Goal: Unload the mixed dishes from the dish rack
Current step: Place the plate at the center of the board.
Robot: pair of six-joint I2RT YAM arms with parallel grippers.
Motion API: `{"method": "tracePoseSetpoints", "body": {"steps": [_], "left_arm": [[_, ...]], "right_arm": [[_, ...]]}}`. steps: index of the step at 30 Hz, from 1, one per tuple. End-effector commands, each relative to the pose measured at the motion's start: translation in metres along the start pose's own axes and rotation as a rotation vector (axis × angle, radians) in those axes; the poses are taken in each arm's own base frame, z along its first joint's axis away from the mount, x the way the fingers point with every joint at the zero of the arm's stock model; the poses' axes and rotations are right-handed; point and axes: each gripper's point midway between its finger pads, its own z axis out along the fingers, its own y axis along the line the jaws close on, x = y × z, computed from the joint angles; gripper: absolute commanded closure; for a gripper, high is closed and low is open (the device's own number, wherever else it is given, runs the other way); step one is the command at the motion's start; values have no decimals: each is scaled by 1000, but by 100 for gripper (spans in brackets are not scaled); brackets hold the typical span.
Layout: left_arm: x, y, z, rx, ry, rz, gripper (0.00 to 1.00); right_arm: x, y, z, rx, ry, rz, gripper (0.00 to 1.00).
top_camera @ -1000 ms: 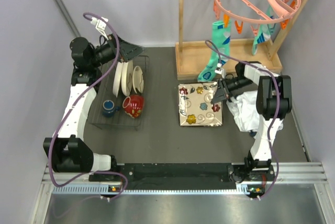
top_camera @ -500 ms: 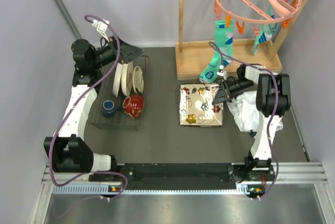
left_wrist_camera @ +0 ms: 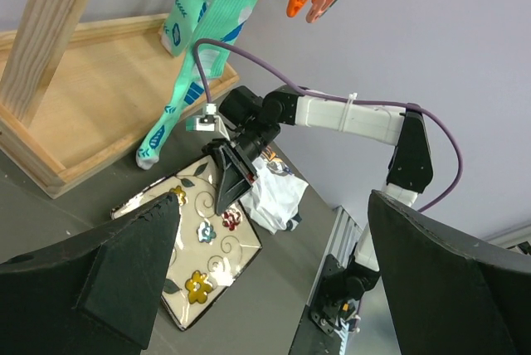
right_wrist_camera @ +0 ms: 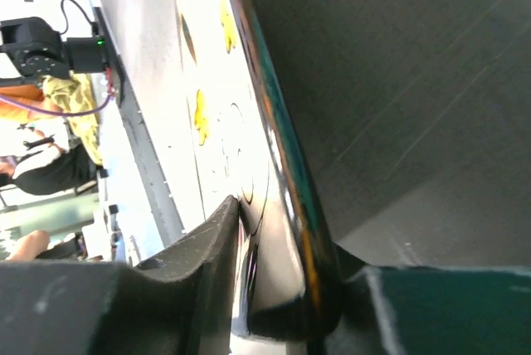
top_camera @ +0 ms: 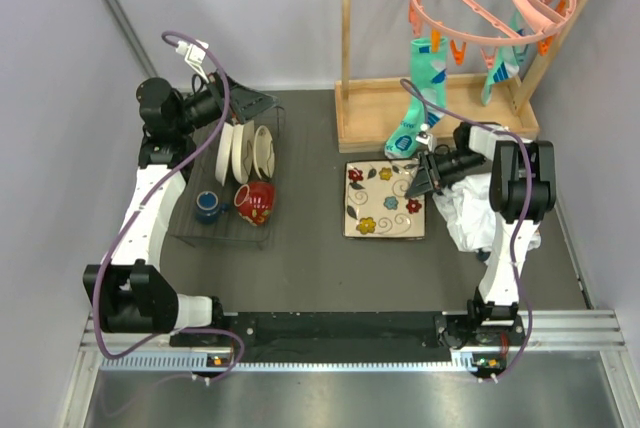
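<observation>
The dish rack (top_camera: pixel 222 226) sits left (mugs (top_camera: pixel 255 202) at its near end). The square plate (top_camera: pixel 382 202) lies right, before the wooden frame (top_camera: pixel 365 116).

I see lilac walls (top_camera: pixel 300 18) | dark grey tabletop (top_camera: pixel 310 268) | wooden frame (top_camera: pixel 365 120), pink peg hanger (top_camera: pixel 495 38) back right | light even

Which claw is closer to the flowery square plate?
Right. The right claw sits at the flowery square plate's right edge, its fingers either side of the rim. The left claw is far off, open, by the dish rack's far end.
</observation>
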Motion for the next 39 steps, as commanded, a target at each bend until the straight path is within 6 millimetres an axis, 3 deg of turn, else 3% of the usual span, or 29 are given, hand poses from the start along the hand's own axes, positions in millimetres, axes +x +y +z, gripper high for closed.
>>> {"method": "tracePoseSetpoints", "body": {"steps": [1,9,27,39], "left_arm": [[-6,-19,-5,40,-26,81,1],[-5,-19,-5,41,-25,81,1],[-2,-21,-7,43,-23,82,1],[1,-20,-9,44,-17,82,1]], "right_arm": [[-16,-6,-3,3,-48,-78,74],[-15,-13,-3,32,-44,-76,68],[-12,-32,-9,179,-19,-64,64],[-22,-25,-26,271,-42,-104,50]]}}
